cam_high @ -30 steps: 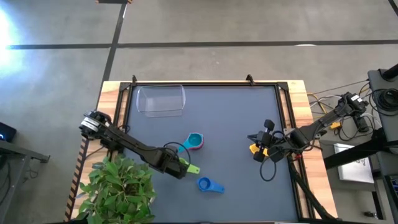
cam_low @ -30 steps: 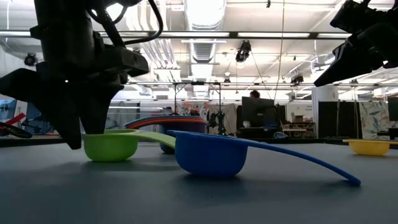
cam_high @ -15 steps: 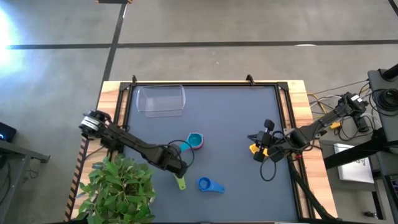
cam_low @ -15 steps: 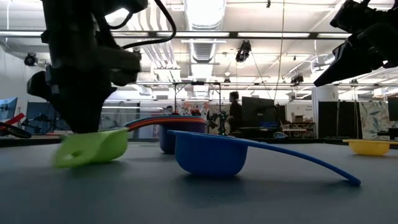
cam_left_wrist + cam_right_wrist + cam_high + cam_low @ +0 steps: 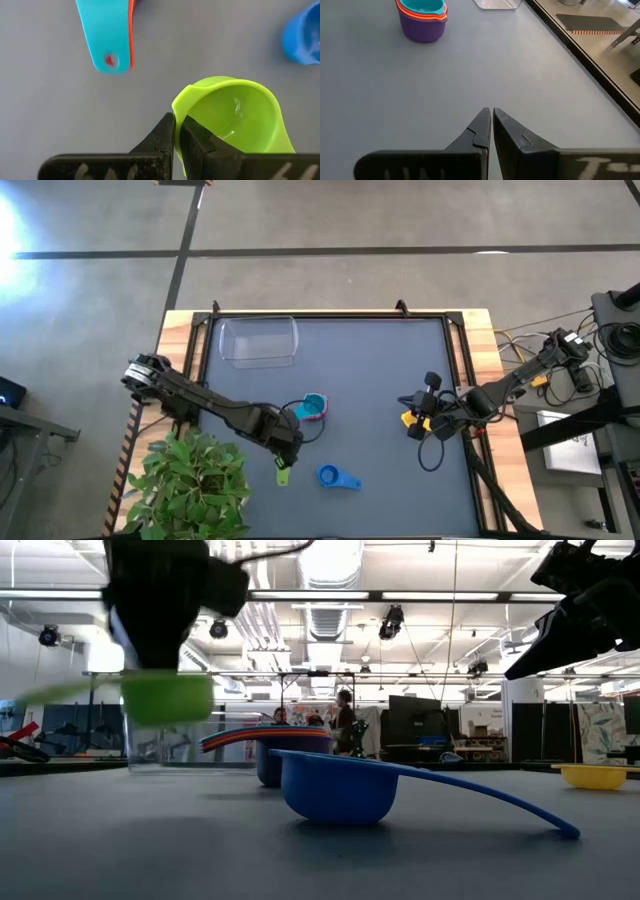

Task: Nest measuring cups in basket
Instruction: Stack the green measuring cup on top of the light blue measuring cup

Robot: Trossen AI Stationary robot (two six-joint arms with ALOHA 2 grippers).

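Six measuring cups show: a green cup (image 5: 235,117), a blue cup (image 5: 330,476), a yellow cup (image 5: 594,776), and a nested stack (image 5: 313,407) of three, teal inside orange inside purple. There is one basket (image 5: 258,341), standing at the far left of the table (image 5: 380,360), with nothing visible in it.

The left gripper (image 5: 176,131) is at the near left; its jaws pinch the rim of the green cup, which the low view shows lifted clear of the table surface, its handle sticking out toward the near edge. The right gripper (image 5: 490,122) waits at the right side with its fingers pressed together on nothing, the yellow cup just beside it in the high view.

The cups are smooth, glossy plastic bowls with flat handles; the teal handle has a small hole at its end. The basket is clear, rectangular, with rounded corners. The table is matte grey with a dark raised rim.

The blue cup lies near the near edge, right of the green one. A leafy plant (image 5: 195,480) overhangs the near left corner. The middle and far right of the table lie open.
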